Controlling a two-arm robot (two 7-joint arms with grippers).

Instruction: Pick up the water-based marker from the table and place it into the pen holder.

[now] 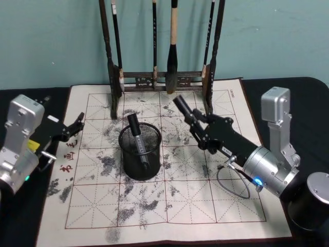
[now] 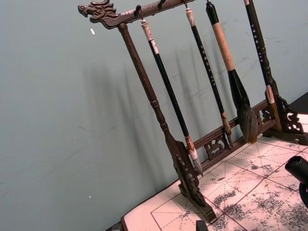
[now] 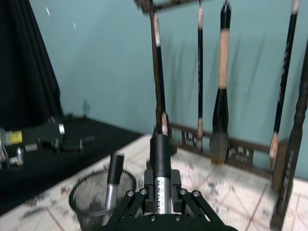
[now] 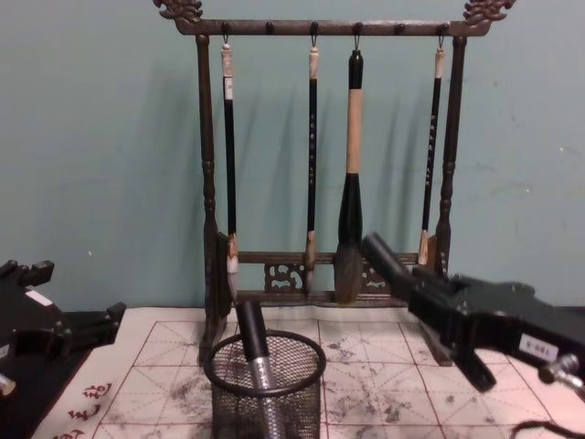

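Here right pincer (image 1: 192, 120) clamps cylindrical marker (image 1: 181, 107) near wire-mesh pen holder (image 1: 134, 167); left pincer (image 1: 78, 125) apart.

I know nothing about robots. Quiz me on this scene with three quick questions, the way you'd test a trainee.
1. True or false: the pen holder is empty.
2. What is in the right gripper jaws? A) a brush B) a marker C) nothing
3. Fill in: the brush rack carries ___ hanging brushes.

Key: 1 false, a marker stands in it. 2 B, the held marker. 3 four.
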